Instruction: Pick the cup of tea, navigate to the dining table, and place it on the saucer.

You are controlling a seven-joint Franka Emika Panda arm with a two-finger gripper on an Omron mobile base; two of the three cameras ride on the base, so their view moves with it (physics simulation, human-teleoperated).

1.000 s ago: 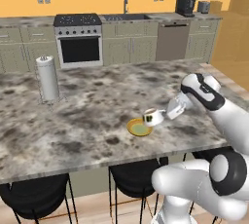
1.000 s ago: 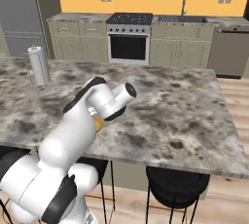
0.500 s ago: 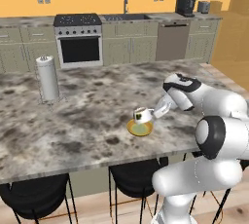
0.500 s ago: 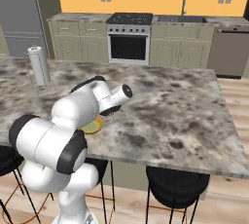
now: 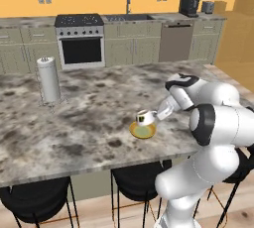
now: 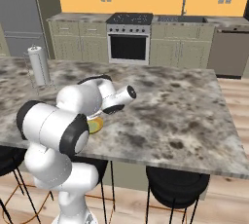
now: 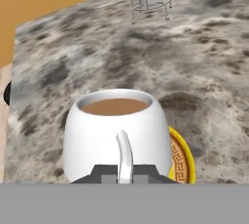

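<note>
Cup of tea (image 5: pixel 145 118) hangs just above the saucer (image 5: pixel 143 131) on the bench (image 5: pixel 94 108), near its front edge. From the hand's own camera the saucer peeks out at 4 o'clock of the cup, so the cup looks slightly off-centre. Cup kept upright, presumably to hold the tea level. Hand (image 7: pixel 124 175) clamped together on the cup's handle. Paper-towel roll (image 5: pixel 48 79) stands well apart, at 10 o'clock.

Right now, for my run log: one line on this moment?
phase: placing | gripper: shut on white rounded teacup handle | cup: over round yellow saucer | surface: grey marbled stone table
</note>
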